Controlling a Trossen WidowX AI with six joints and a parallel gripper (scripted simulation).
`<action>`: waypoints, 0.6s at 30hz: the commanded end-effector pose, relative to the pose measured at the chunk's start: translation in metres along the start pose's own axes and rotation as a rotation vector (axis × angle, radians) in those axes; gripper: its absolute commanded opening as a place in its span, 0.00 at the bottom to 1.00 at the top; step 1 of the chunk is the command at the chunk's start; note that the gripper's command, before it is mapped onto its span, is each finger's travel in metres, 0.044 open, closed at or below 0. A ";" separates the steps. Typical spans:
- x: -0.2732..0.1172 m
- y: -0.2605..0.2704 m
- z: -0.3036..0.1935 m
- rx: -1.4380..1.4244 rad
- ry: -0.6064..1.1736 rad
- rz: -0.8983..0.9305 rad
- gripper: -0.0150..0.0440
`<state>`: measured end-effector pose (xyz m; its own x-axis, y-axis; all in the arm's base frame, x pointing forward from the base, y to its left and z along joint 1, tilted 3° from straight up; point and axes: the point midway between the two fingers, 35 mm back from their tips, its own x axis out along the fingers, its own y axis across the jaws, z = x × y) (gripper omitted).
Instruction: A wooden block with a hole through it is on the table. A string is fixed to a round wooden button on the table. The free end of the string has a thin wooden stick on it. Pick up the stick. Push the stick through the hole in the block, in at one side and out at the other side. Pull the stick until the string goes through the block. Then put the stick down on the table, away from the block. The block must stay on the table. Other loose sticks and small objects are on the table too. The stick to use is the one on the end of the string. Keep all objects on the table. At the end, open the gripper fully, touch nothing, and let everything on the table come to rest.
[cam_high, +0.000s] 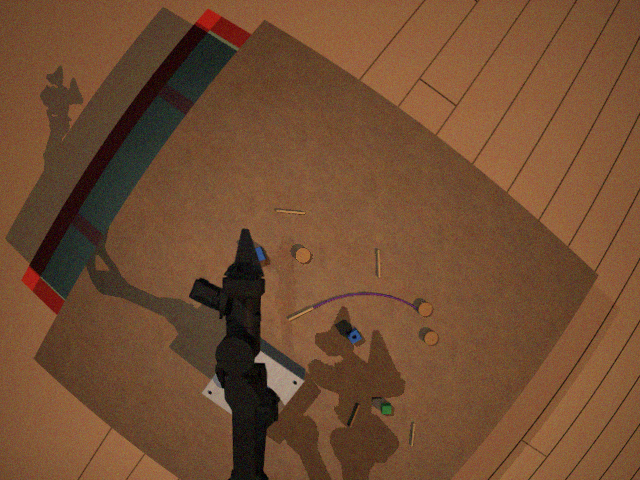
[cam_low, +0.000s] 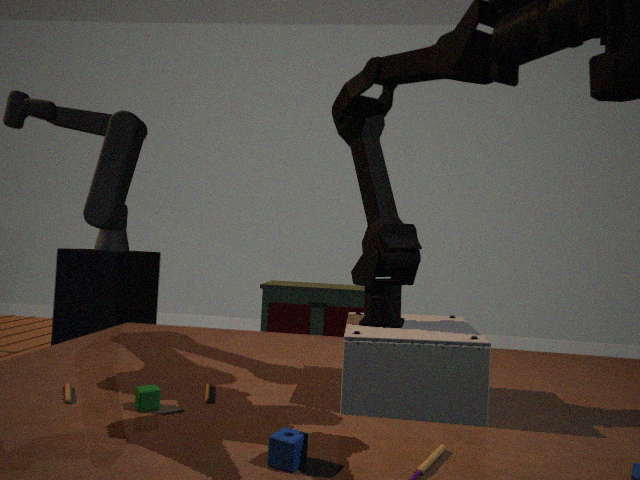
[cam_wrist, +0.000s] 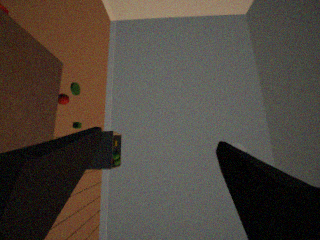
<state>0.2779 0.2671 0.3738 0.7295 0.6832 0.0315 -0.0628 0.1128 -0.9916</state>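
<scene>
The blue block stands on the table with a dark hole in its top face. The thin wooden stick lies flat on the table, left of the block in the top view. The purple string runs from it in an arc beside the block, not through it, to a round wooden button. My gripper is open and empty, raised high above the table. The top view shows it edge-on; in the exterior view the fingers are out of view.
Another blue block is partly hidden by the gripper. Two more round buttons, a green cube and several loose sticks lie around. The arm stands on a pale box.
</scene>
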 end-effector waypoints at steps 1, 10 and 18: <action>0.010 0.046 -0.050 0.021 0.130 0.157 1.00; -0.011 0.143 -0.156 0.083 0.414 0.500 1.00; -0.071 0.223 -0.236 0.193 0.642 0.819 1.00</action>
<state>0.3763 0.1067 0.1530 0.7124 0.1796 -0.6784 -0.6771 -0.0779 -0.7317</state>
